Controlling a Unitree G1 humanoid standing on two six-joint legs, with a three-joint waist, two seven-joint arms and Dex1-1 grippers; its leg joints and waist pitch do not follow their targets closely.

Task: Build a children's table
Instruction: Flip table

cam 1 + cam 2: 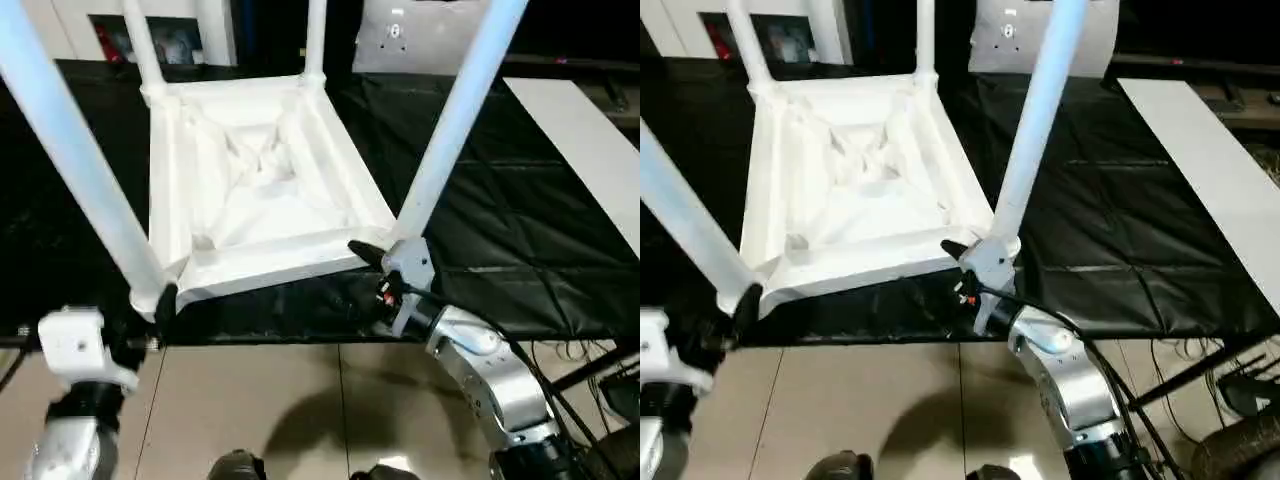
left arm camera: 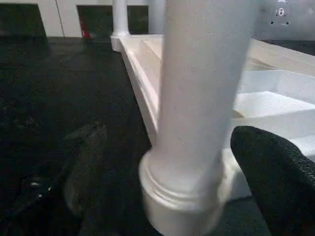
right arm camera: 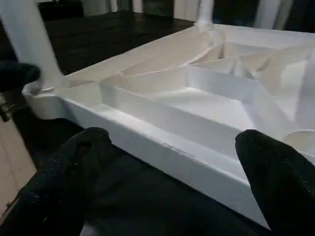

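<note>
Down at the counter's near edge, the left hand stands spread wide, one black finger on each side of the base of a long white tapered plastic leg; it straddles that leg where it enters the round corner socket, but whether the fingers press on it I cannot tell. The right hand is likewise wide open and holds nothing; its black fingers reach toward the near rim of the tabletop, with a gap showing between them and the plastic; in the head views this hand sits just beside the near right corner, close to the foot of the second near leg.

The all-white plastic children's table lies upside down on the counter, which is covered by a black sheet; its ribbed underside faces up, and its near edge lies close to the counter's front edge; four legs stand in the corner sockets, the two far ones rising beyond the top of the picture. To the right on the counter lies a flat white board, well apart from the table; below the counter's edge lies a beige tiled floor.
</note>
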